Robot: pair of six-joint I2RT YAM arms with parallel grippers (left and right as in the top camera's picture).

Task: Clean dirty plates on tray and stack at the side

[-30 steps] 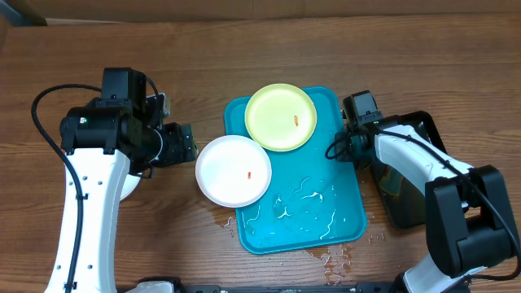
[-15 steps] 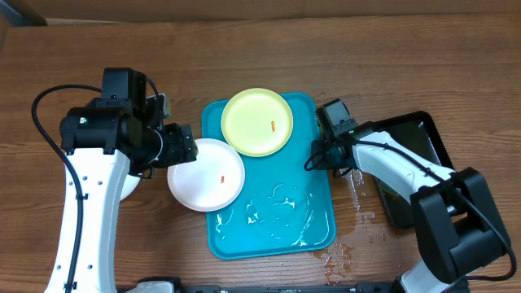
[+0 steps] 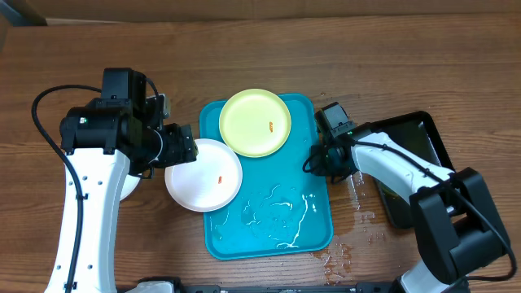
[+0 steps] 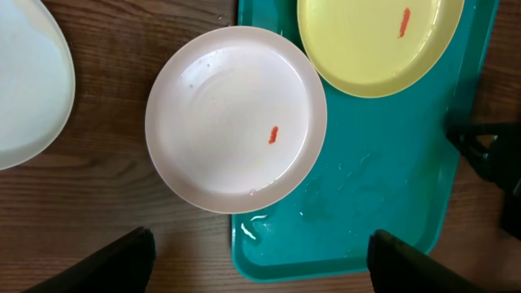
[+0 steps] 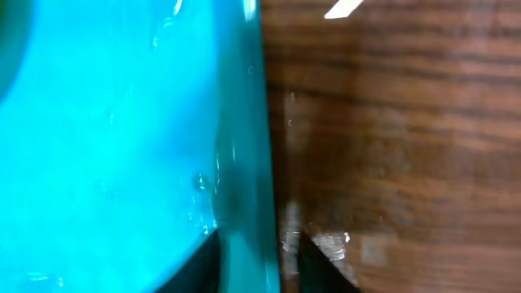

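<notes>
The turquoise tray [image 3: 277,236] lies mid-table, wet inside. A pale yellow-green plate [image 3: 255,122] rests on its far end, an orange speck near its centre. A white plate [image 3: 203,175], also specked, overlaps the tray's left rim and the table. Another white plate [image 4: 24,81] lies on the wood to the left, mostly under my left arm. My left gripper [image 3: 183,146] hovers open beside the white plate [image 4: 236,118], holding nothing. My right gripper [image 3: 319,163] straddles the tray's right rim [image 5: 244,163], jaws apart, with a gap between rim and outer finger [image 5: 321,264].
A glossy black tray [image 3: 431,138] stands at the right under my right arm. Water drops [image 3: 342,260] lie on the wood off the turquoise tray's near right corner. The table's far strip is bare wood.
The turquoise tray and its two plates slid left, dragged by my right gripper on the rim. That gripper's jaws have now parted from the rim. The left arm stayed put.
</notes>
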